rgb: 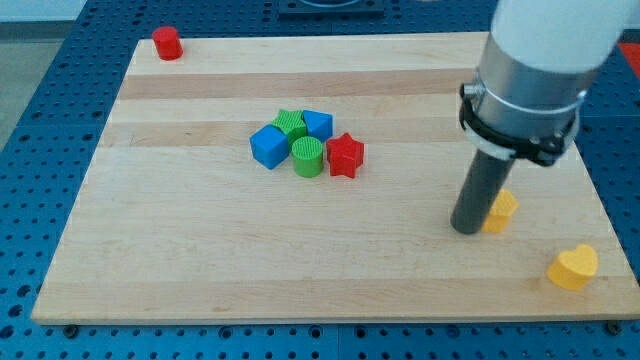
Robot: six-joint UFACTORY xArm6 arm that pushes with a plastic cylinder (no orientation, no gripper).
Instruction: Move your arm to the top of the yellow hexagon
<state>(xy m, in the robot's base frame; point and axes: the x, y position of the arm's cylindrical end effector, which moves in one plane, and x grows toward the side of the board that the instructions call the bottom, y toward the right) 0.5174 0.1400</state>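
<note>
Tip: the arm ends in a plain rod, so nothing opens or shuts and it grips nothing; my tip (pixel 467 229) sits low on the wooden board (pixel 200 260).
Yellow hexagon (pixel 500 211): pressed up against the rod's right flank, half hidden behind it, so the target looks touched or nearly so from its left side.
Judgement: the goal is the hexagon's top edge, and the tip seems to sit beside and slightly below it, so it probably has to round upward without shoving the block.
Yellow heart (pixel 573 267): further right and below the tip, apart, by the board's corner.
Cluster: well left of the tip, red star (pixel 345 155), green cylinder (pixel 308 157), blue cube (pixel 268 146), with another green block (pixel 290 123) and blue block (pixel 318 124) behind.
Red cylinder (pixel 166 43): farthest off, at the top-left corner.
</note>
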